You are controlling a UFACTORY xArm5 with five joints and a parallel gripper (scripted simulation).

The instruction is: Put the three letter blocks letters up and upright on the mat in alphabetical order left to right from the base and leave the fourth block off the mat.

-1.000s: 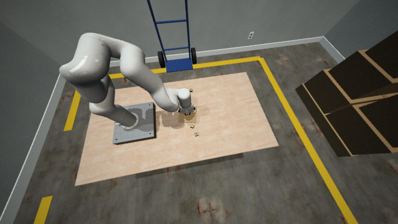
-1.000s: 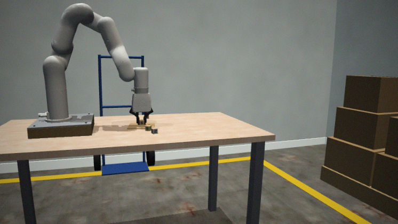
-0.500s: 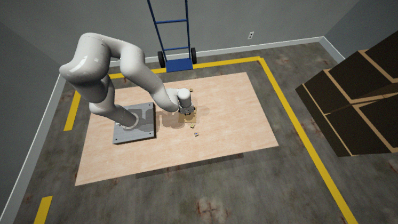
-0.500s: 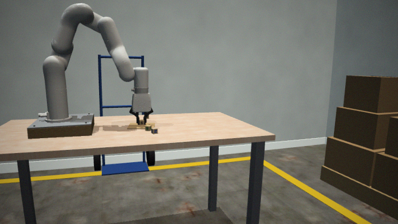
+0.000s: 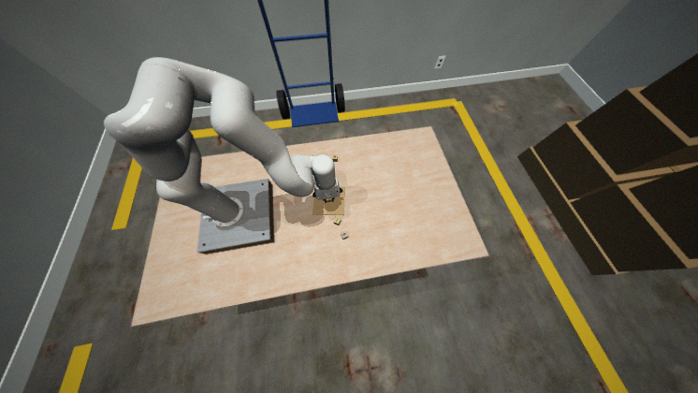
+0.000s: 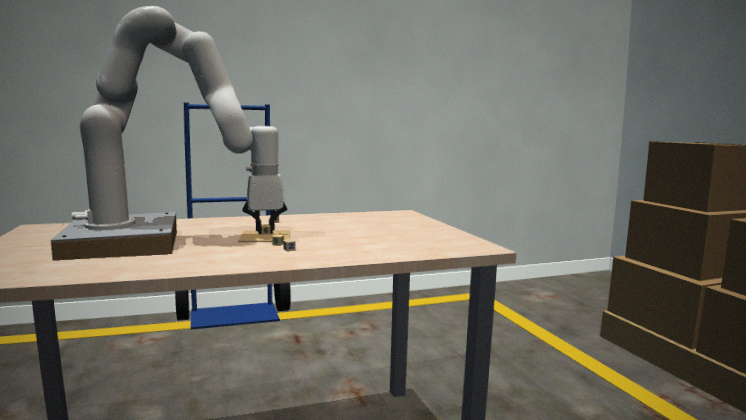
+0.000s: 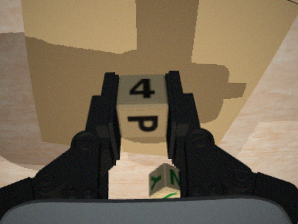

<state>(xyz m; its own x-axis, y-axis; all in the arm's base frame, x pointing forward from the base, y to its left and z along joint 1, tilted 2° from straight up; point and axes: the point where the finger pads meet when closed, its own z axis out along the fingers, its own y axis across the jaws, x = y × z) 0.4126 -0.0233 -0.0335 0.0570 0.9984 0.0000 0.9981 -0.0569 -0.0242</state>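
- Your tool (image 5: 329, 199) (image 6: 265, 230) (image 7: 142, 90) pinches the P block (image 6: 265, 228) (image 7: 142, 120) over the mat (image 5: 328, 210) (image 6: 247, 236) (image 7: 75, 25); whether it touches down, you cannot tell.
- Green block (image 5: 337, 221) (image 6: 277, 240) (image 7: 164, 181), blue block (image 5: 344, 235) (image 6: 289, 245), far block (image 5: 334, 158) (image 6: 277, 219): off the mat.
- You still need the row and release.

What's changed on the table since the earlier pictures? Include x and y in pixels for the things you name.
Nothing has visibly moved. The gripper (image 5: 329, 199) (image 6: 265, 230) (image 7: 142, 90) is in the same place, shut on the block with the 4 (image 6: 265, 229) (image 7: 142, 95). The mat (image 5: 331, 210) (image 6: 250, 237) (image 7: 65, 30), green-marked block (image 5: 337, 221) (image 6: 277, 240) (image 7: 164, 181), blue-marked block (image 5: 344, 235) (image 6: 289, 245) and far block (image 5: 334, 158) (image 6: 277, 219) stayed put.
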